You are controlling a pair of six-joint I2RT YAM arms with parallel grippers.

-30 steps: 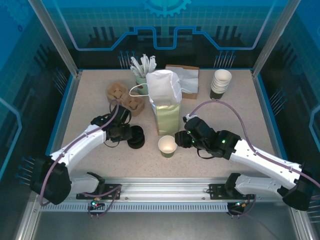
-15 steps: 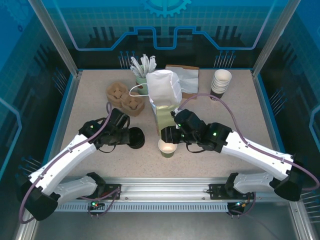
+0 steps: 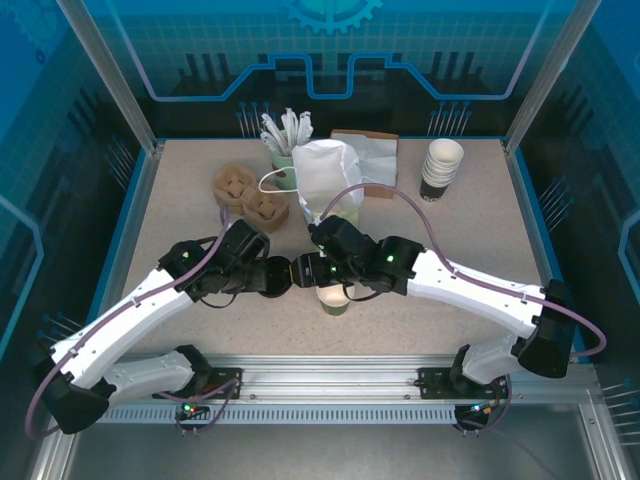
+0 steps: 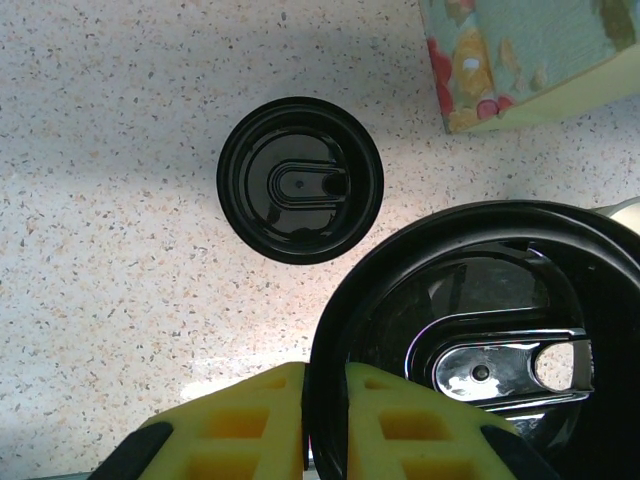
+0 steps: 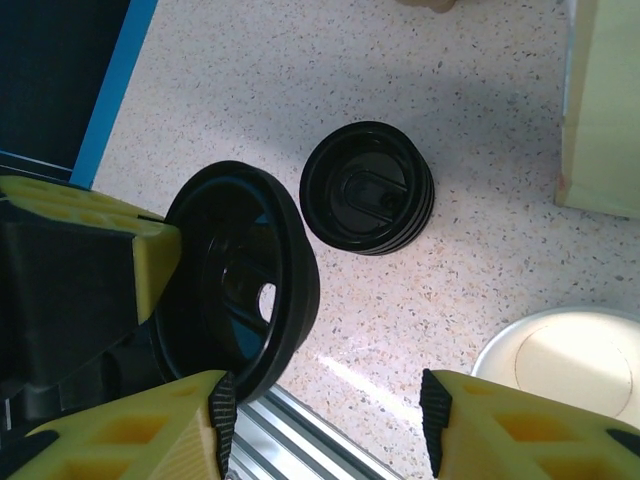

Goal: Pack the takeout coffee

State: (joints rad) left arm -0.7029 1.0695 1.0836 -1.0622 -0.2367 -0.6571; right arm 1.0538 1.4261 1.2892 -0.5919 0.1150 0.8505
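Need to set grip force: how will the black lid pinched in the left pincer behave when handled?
The lid looks like thin glossy plastic, so probably light and somewhat flexible; hard squeezing could warp it. The left pincer grips only its rim edge, so a push might pivot or slip it. Being round, it could roll if dropped.

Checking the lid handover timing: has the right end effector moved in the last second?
Yes. The right end effector swung left, from right of the open paper cup to its left.

black lid stack (image 4: 300,180), paper bag (image 3: 330,172), cardboard cup carriers (image 3: 232,185), stacked cups (image 3: 441,165)
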